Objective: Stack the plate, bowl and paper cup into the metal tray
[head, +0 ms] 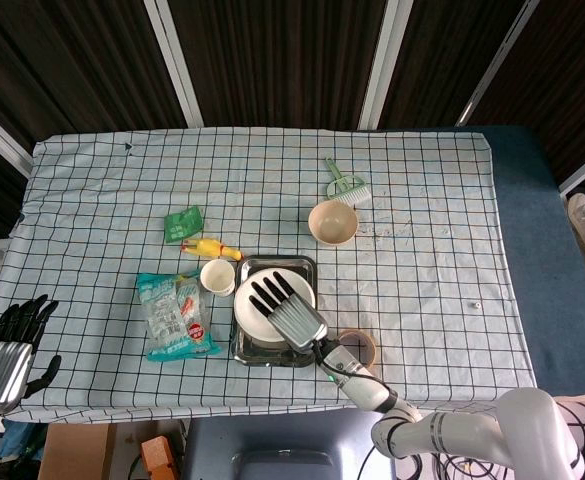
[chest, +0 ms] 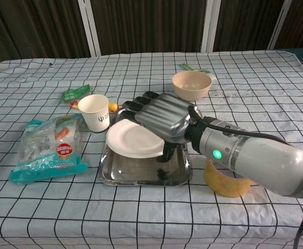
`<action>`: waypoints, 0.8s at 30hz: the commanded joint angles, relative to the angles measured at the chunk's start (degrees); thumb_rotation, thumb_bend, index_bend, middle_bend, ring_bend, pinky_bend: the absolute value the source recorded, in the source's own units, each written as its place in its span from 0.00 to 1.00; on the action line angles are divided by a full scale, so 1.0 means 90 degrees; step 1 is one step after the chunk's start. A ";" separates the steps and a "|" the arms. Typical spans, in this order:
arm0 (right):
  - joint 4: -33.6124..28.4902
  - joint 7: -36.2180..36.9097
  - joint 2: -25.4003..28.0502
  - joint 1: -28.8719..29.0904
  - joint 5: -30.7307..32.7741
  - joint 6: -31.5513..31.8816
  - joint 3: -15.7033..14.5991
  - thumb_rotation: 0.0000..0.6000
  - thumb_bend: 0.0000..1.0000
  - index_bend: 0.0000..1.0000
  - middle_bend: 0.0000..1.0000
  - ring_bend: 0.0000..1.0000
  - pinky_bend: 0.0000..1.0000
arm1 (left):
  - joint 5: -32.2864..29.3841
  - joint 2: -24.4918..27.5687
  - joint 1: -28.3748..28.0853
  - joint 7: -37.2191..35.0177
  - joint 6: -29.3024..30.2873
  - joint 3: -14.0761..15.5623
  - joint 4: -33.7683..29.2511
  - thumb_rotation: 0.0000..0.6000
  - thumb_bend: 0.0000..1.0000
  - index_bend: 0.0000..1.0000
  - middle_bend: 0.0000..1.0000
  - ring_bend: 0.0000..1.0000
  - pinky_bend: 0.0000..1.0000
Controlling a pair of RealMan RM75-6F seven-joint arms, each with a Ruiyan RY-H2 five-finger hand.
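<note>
Right robot hand (chest: 159,121) gripping plate (chest: 132,141), over tray (chest: 141,175)
</note>
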 commanded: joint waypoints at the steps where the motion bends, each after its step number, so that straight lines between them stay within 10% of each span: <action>1: -0.0299 -0.0188 0.0201 0.0046 0.0230 -0.0098 0.0014 1.00 0.00 0.07 0.00 0.00 0.00 | 0.0021 0.0006 0.0010 -0.0018 0.0028 0.0003 0.0004 1.00 0.41 0.00 0.00 0.00 0.07; 24: -0.1038 -0.0255 0.0548 0.0331 0.1350 -0.0056 -0.0070 1.00 0.00 0.00 0.00 0.00 0.00 | -0.0012 -0.0037 -0.0009 0.0073 -0.0021 0.0007 0.0006 1.00 0.41 0.00 0.00 0.00 0.07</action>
